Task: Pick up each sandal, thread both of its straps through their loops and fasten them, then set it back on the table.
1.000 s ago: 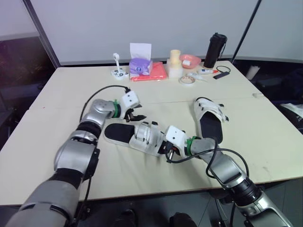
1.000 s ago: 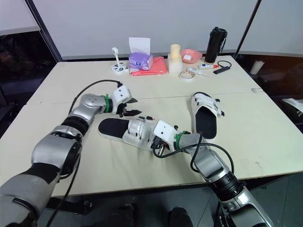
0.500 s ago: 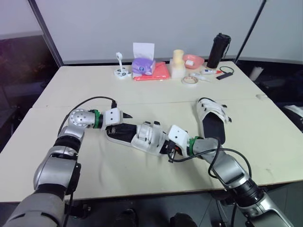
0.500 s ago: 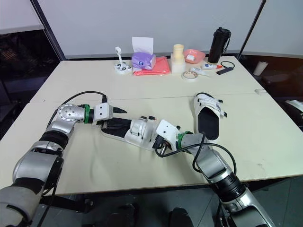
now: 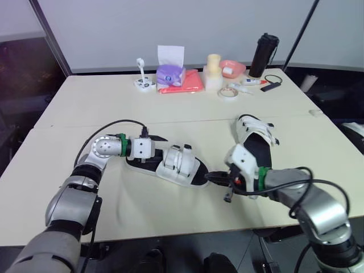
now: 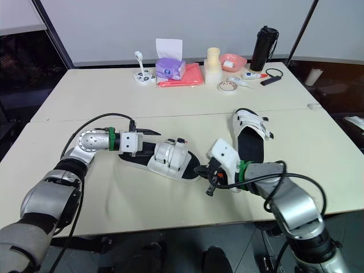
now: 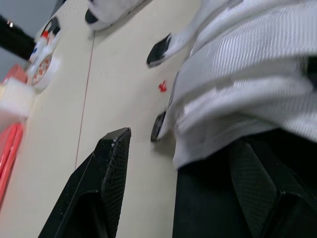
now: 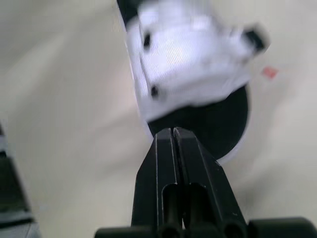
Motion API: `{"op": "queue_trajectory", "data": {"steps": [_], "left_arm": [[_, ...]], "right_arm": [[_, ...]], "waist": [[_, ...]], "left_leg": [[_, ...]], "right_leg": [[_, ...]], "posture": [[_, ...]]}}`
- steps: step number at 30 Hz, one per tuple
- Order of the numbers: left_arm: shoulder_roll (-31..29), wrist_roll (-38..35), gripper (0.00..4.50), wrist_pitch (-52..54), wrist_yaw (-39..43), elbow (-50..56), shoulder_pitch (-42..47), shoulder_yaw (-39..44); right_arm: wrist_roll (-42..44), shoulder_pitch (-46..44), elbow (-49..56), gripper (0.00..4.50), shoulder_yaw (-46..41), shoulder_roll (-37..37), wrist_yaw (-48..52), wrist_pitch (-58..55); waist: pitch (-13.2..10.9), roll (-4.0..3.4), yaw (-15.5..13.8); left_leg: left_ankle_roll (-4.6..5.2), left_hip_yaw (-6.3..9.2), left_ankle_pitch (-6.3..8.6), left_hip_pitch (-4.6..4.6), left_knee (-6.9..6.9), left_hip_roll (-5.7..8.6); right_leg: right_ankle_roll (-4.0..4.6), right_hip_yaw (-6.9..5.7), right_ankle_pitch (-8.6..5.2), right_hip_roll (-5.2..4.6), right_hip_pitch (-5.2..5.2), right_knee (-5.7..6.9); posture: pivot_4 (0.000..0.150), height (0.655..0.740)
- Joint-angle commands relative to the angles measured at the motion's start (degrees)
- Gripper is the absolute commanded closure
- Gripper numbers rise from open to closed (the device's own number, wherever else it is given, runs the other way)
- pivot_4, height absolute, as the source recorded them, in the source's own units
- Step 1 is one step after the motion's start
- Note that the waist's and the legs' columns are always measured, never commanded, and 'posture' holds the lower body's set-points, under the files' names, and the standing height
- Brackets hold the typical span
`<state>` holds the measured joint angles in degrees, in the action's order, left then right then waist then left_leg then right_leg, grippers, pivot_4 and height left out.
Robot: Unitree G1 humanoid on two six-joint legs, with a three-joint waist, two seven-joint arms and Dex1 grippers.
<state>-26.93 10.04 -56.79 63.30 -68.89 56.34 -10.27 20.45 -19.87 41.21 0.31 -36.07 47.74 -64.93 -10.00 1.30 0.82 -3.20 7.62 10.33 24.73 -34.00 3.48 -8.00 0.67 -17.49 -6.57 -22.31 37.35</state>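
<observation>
Beige table [image 5: 170,114]: the near sandal [image 5: 176,164] lies lengthwise left to right between your grippers. Your left gripper [image 5: 156,149] gapes, empty, at its heel. Your right gripper [image 5: 211,177], fingers pressed together and empty, points at its toe.

Setting: a lab or office test room. I work at a pale table [image 5: 187,111], two tops butted together, backed by plain white wall panels [image 5: 187,25] in dark frames. Far edge holds bench clutter: tissue box [image 5: 168,74], tape roll [image 5: 227,92], black flask [image 5: 264,55], pink bowl [image 5: 232,68].
</observation>
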Motion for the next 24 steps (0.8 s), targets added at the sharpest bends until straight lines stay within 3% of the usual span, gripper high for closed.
{"op": "queue_trajectory", "data": {"steps": [1, 6, 13, 18, 24], "left_arm": [[0.0, -1.8, 1.46, -2.7, 2.1, 0.4, 0.6, 0.3], [0.3, -1.4, 1.46, -9.2, 2.8, 0.2, 0.4, -0.6], [0.1, 8.1, 1.46, -23.9, -10.6, -0.9, -1.0, -3.9], [-1.2, 22.7, 1.46, -23.1, -29.0, -0.2, 0.0, -8.0], [-3.1, 45.3, 1.46, -16.2, -63.5, 2.7, 2.7, -19.5]], "right_arm": [[5.3, -2.1, 4.1, 4.5, -5.2, -1.2, -0.3, -3.6], [9.1, -4.8, 4.8, 4.5, -7.9, -2.1, -2.5, -5.6], [10.7, -5.8, 4.8, 4.5, -6.2, -4.0, -5.6, -4.3], [11.8, -6.0, 4.4, 4.5, -5.7, -5.1, -7.1, -3.7], [13.0, -6.0, 4.5, 4.5, -5.2, -6.1, -8.7, -3.3]], "waist": [[0.0, -0.01, -0.1], [-0.1, 0.01, -0.1], [-0.1, 0.02, -0.2], [-0.1, 0.02, -0.2], [-0.1, 0.03, -0.4]], "left_leg": [[0.0, 0.0, 0.0, 0.0, 0.0, 0.0], [0.0, -0.01, 0.0, 0.0, -0.01, 0.0], [0.01, -0.02, 0.0, 0.0, -0.03, 0.01], [0.01, -0.02, -0.01, 0.0, -0.08, 0.02], [0.03, -0.02, -0.02, -0.06, -0.26, 0.04]], "right_leg": [[0.0, 0.0, 0.0, 0.0, 0.0, 0.0], [0.0, -0.01, 0.0, -0.01, 0.01, 0.0], [0.0, 0.0, 0.01, -0.03, 0.01, 0.01], [-0.02, 0.0, 0.01, -0.02, 0.02, 0.09], [-0.17, 0.0, 0.09, -0.02, 0.16, 0.17]], "posture": [[0.15, 0.74], [0.15, 0.74], [0.15, 0.74], [0.15, 0.74], [0.15, 0.74]]}}
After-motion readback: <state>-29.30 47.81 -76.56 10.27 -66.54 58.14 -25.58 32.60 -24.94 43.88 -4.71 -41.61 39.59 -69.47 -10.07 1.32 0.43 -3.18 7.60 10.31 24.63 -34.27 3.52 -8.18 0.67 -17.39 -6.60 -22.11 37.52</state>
